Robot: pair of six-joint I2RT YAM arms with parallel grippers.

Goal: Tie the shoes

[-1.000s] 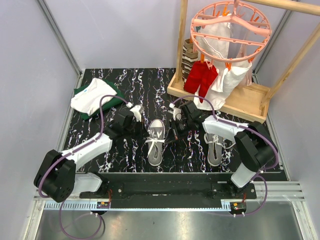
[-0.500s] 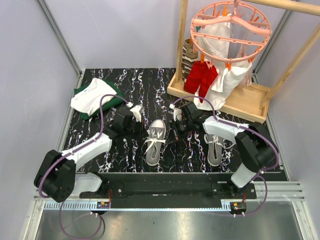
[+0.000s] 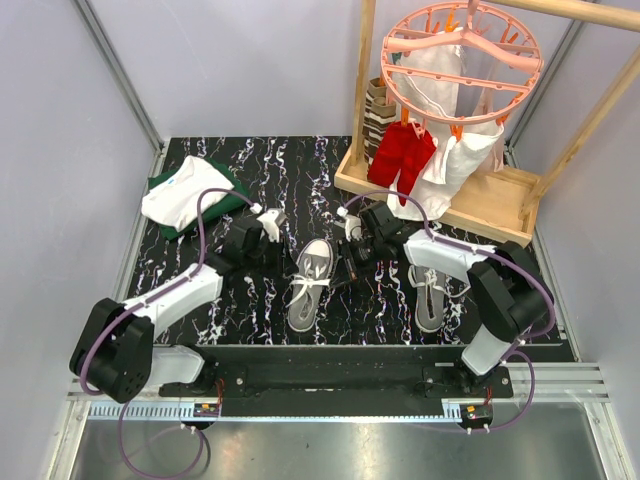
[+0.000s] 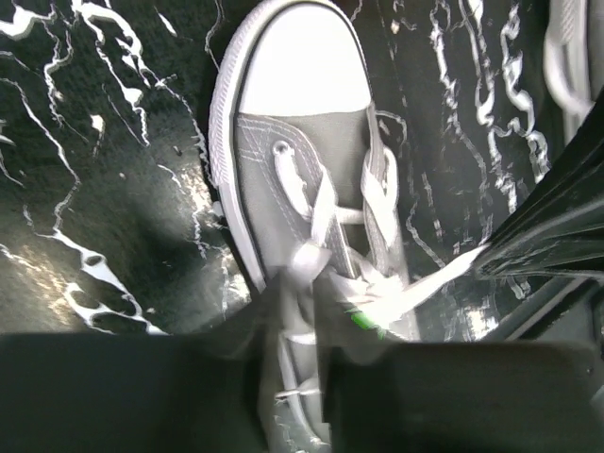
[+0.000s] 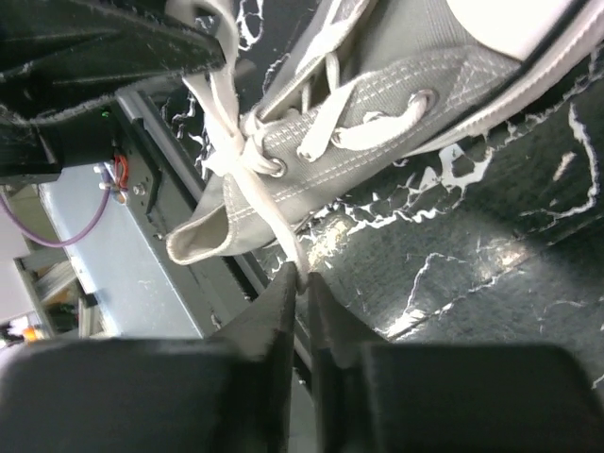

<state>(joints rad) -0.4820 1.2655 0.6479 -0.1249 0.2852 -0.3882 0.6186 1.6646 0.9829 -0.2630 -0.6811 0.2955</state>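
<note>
Shoes: one grey sneaker (image 3: 308,288) sits mid-table with its white toe cap aimed at roughly 12 o'clock and its heel toward 6. Its twin (image 3: 430,298) lies off at 3 o'clock.
Laces: white laces (image 4: 373,193) cross over the tongue of the middle sneaker, with a strand pulled out to each side.
Left arm: stretched from the 7 o'clock corner toward the toe end, wrist tipped down, coming in on the sneaker's 10 o'clock side.
Left gripper (image 4: 302,316): the fingers are blurry in its own cam, but they are just opening right over the eyelets.
Right arm: folded back from the 5 o'clock corner with the elbow out and the wrist low at the sneaker's 2 o'clock.
Right gripper (image 5: 300,276): tips pressed tight, pinching a strand just off the sneaker's side, close above the table (image 3: 290,165).
Around: folded clothes (image 3: 185,195), white and green, sit at 10 o'clock, well apart. A wooden rack (image 3: 361,90) stands at 1 o'clock with a pink round hanger (image 3: 462,55) carrying red and white garments.
In the way: the right forearm covers part of the twin, and both wrists crowd the toe end.
</note>
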